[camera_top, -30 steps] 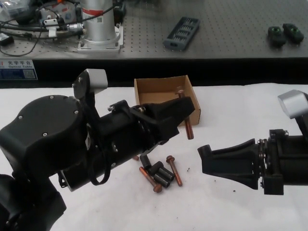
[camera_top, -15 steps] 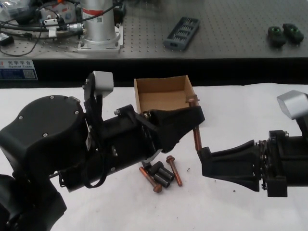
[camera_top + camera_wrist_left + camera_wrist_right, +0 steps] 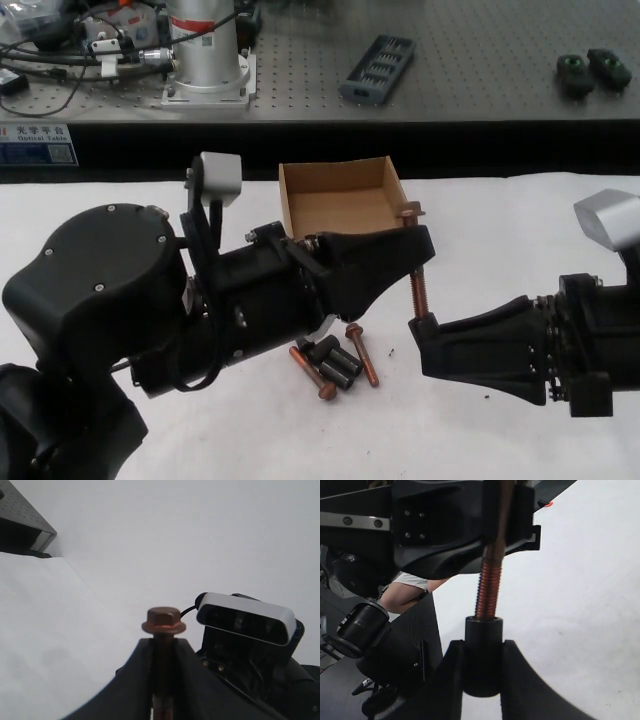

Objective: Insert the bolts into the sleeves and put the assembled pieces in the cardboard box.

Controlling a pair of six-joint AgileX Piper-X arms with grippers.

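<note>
1. The bolt [image 3: 417, 285] stood upright with its long axis vertical, head up and threaded end down, above the table [image 3: 480, 430] and near the front corner of the cardboard box [image 3: 335, 165].
2. The left claw [image 3: 414, 245] was clamped on the bolt's upper shank, just under the head.
3. The right claw [image 3: 422, 330] gripped a sleeve [image 3: 483, 650] upright, and the bolt's threaded tip met the sleeve's top opening.
4. Loose bolts [image 3: 362, 355] and loose sleeves [image 3: 337, 365] lay on the table beneath the left claw.

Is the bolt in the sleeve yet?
Barely: the tip of the bolt sits at the mouth of the sleeve, most thread exposed.
</note>
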